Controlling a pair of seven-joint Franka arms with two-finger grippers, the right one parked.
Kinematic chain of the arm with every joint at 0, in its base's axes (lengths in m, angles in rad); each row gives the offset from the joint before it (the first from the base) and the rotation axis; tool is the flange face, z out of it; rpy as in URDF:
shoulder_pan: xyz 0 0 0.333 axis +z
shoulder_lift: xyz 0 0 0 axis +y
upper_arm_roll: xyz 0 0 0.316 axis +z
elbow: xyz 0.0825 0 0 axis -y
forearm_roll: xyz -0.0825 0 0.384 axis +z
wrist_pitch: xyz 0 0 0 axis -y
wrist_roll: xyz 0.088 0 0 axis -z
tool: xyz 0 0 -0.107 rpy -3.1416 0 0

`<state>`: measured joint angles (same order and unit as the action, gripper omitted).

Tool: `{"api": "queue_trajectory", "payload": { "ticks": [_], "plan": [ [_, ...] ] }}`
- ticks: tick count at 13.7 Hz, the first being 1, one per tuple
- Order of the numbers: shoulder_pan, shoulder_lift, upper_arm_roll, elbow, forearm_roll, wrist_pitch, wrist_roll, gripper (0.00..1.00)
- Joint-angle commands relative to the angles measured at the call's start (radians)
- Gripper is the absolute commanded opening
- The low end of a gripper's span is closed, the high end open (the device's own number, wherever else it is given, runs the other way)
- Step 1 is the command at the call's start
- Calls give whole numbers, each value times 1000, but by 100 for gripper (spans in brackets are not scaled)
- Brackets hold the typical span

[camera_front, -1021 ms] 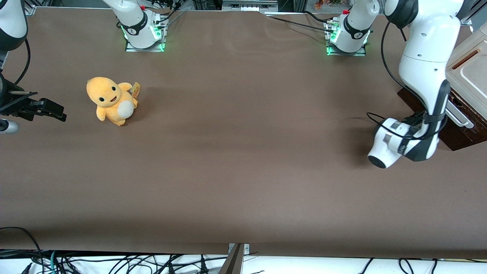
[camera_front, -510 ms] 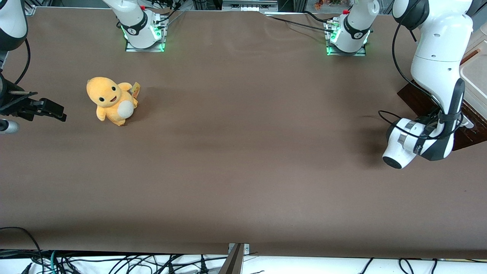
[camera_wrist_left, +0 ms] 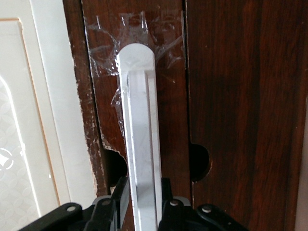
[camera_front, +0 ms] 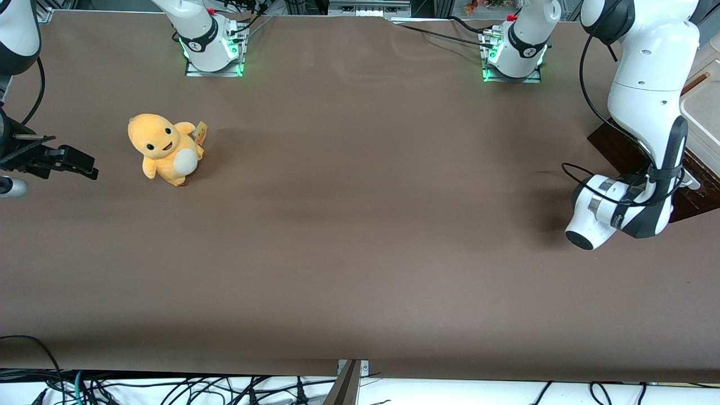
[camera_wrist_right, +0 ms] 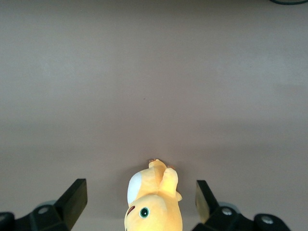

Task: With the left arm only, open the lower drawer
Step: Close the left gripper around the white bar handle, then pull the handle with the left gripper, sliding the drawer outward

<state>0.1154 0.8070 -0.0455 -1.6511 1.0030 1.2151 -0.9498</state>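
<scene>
Since one second ago, I see the big white jointed left arm [camera_front: 647, 107] has shifted toward the working arm's end of the table, covering more of the small cabinet; over the last half second it barely moved.

Front view: the arm's wrist hangs over the shallow dark-brown wooden lower drawer [camera_front: 613, 147], which sits at the working arm's end of the brown table [camera_front: 360, 253]. A yellow plush toy [camera_front: 165, 148] lies well apart, toward the parked arm's end.

Left wrist view: the black gripper [camera_wrist_left: 143, 211] has one finger on each side of the silvery-white bar handle [camera_wrist_left: 139, 144], pinching it. Clear tape [camera_wrist_left: 134, 36] crosses the handle's rounded end.
</scene>
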Motion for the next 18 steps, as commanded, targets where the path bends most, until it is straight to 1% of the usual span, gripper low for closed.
{"api": "queue_trajectory", "payload": {
  "ticks": [1, 2, 3, 4, 5, 12, 18],
  "plan": [
    [14, -3, -10, 10, 31, -2, 34, 25],
    [12, -3, -10, 10, 31, 0, 34, 18],
    [10, -3, -10, 13, 31, -2, 34, 14],
    [9, -3, -10, 14, 31, -2, 34, 7],
    [6, -3, -10, 14, 31, -3, 34, 4],
    [-5, -3, -13, 16, 29, -3, 28, 4],
    [-54, 12, -14, 22, 28, -3, 14, 4]
  ]
}}
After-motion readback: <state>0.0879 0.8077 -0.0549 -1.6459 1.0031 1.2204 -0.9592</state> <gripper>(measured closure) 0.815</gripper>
